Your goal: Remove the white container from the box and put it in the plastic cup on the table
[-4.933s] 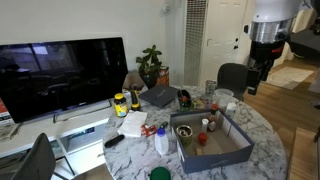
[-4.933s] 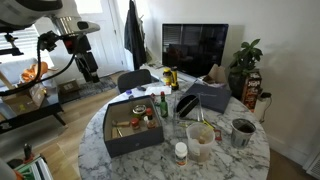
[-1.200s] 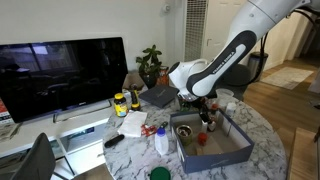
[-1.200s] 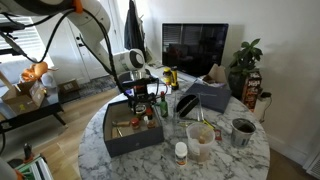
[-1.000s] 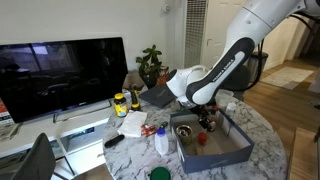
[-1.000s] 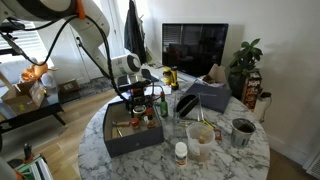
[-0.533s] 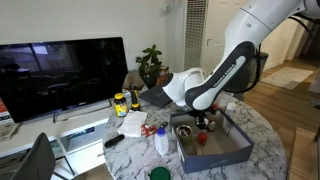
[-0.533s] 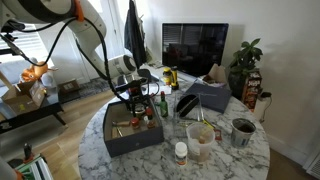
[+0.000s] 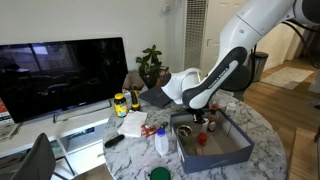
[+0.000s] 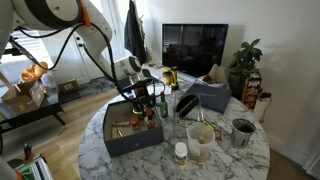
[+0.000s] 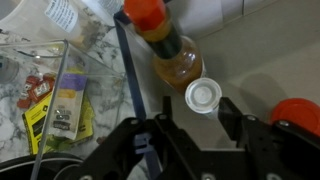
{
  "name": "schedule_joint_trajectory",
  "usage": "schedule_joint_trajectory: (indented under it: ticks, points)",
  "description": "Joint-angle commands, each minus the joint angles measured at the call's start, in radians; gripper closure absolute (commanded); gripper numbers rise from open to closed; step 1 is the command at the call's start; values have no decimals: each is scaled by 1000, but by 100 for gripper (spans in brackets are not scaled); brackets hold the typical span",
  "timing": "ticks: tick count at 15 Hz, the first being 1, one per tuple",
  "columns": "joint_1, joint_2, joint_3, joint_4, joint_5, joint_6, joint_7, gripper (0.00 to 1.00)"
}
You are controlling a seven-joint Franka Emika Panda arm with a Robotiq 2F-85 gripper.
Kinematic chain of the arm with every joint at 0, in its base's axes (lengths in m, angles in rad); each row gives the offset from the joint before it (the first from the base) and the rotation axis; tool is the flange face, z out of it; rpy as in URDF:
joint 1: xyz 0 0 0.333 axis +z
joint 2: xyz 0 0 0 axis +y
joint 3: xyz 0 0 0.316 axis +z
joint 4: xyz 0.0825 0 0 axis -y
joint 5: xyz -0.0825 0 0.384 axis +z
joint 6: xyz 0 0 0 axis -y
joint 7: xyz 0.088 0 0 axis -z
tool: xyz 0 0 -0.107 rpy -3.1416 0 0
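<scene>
The white container (image 11: 203, 95) stands upright on the floor of the dark blue-grey box (image 11: 128, 70), seen from above as a small round white top. My gripper (image 11: 195, 102) is lowered around it, its fingers partly closed with the container between them. The right finger lies close against it and a small gap shows at the left finger. In both exterior views the arm reaches down into the box (image 9: 215, 152) (image 10: 128, 142), with the gripper (image 9: 205, 122) (image 10: 146, 108) among small bottles. The translucent plastic cup (image 10: 201, 142) stands on the table beside the box.
An amber bottle with a red cap (image 11: 170, 50) stands just behind the container, and a red object (image 11: 300, 115) lies to its right. A dark cup (image 10: 243, 132), a blue-capped white bottle (image 10: 180, 153) and the box's lid (image 10: 205, 95) sit on the round marble table (image 10: 240, 160).
The arm has sunk into the box over the last few seconds. The fingers have drawn in from wide open until they are close around the white container.
</scene>
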Motion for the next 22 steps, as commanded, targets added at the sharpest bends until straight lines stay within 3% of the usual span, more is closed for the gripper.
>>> schedule_joint_trajectory:
  ticks: [1,4,5,7,9,10,15,19,22]
  points:
    - [10,47,-4,29,-12,-29,13,51]
    - [8,56,-3,27,-6,-37,6,43]
    - [9,58,-3,25,-6,-37,8,45]
    - [8,56,2,20,-3,-37,1,59]
    - [6,51,7,14,2,-34,-2,81]
    - [7,44,10,10,5,-39,0,86]
    - [13,-63,49,-48,49,-85,-5,88]
    - [23,-246,83,-107,88,-142,17,88]
    - [14,-391,80,-117,92,-187,105,88]
